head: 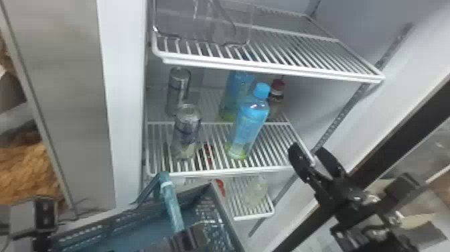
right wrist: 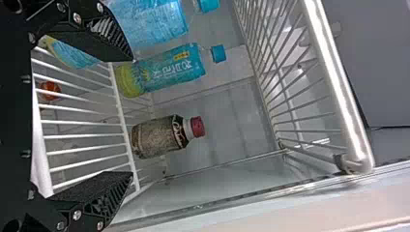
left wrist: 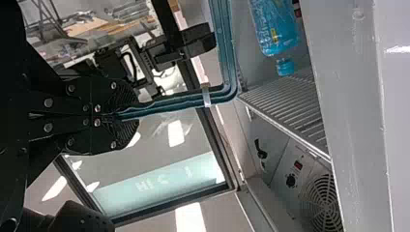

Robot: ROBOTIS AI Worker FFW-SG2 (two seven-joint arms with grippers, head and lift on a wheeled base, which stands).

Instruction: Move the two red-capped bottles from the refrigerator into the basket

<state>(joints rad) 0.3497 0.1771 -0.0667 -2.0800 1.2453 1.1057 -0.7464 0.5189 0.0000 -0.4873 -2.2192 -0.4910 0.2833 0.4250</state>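
My right gripper (head: 312, 160) stands open at the middle shelf's right front corner. In the right wrist view, my right gripper (right wrist: 128, 118) has its fingers apart, with a red-capped bottle (right wrist: 158, 137) upright beyond the gap, not held. The head view has this red-capped bottle (head: 276, 97) at the back right, partly behind a blue-capped bottle. My left gripper (head: 188, 238) is at the bottom edge by the basket (head: 117, 228); in the left wrist view my left gripper (left wrist: 118, 116) is shut on the basket's teal handle (left wrist: 183, 101).
Blue-capped bottles (head: 249, 124) stand left of the red-capped one. Two cans (head: 187, 129) are farther left on the shelf. The upper wire shelf (head: 268, 68) hangs above with a clear bin. A red object (head: 220, 187) and a clear container (head: 255, 191) sit on the lower shelf.
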